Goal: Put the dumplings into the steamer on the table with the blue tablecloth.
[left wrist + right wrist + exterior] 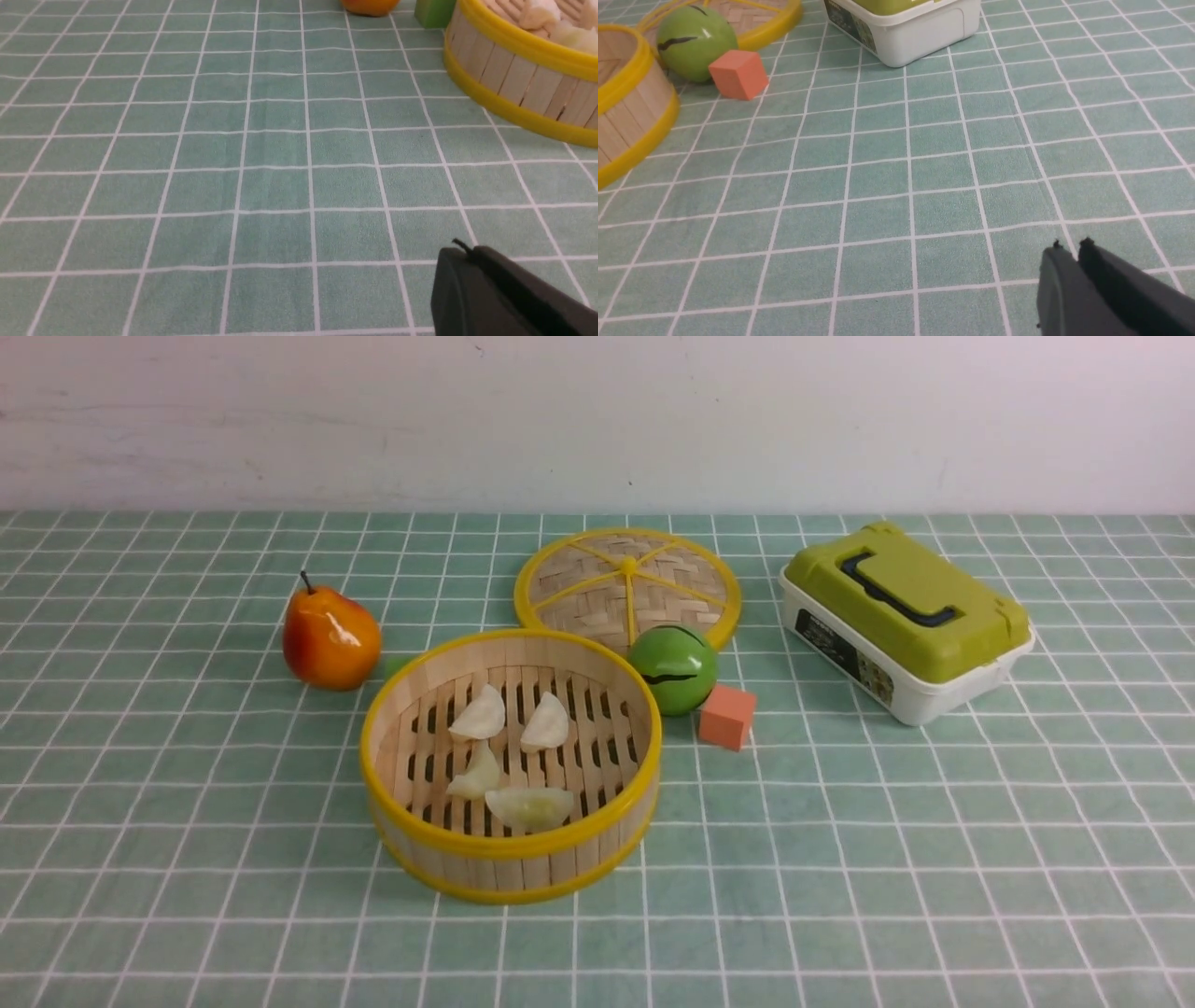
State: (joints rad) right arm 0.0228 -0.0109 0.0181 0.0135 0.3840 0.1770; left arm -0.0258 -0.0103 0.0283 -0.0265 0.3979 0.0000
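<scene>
The steamer stands in the middle of the teal grid tablecloth. Several pale dumplings lie on its slats: one, a second, a third and one nearest the front wall. Neither arm shows in the front view. My left gripper is shut and empty, low over bare cloth, with the steamer and some dumplings far off. My right gripper is shut and empty over bare cloth, away from the steamer.
The woven yellow-rimmed lid lies behind the steamer. A green ball and an orange cube sit at the steamer's right, a pear at its left. A green-lidded white box stands at the back right.
</scene>
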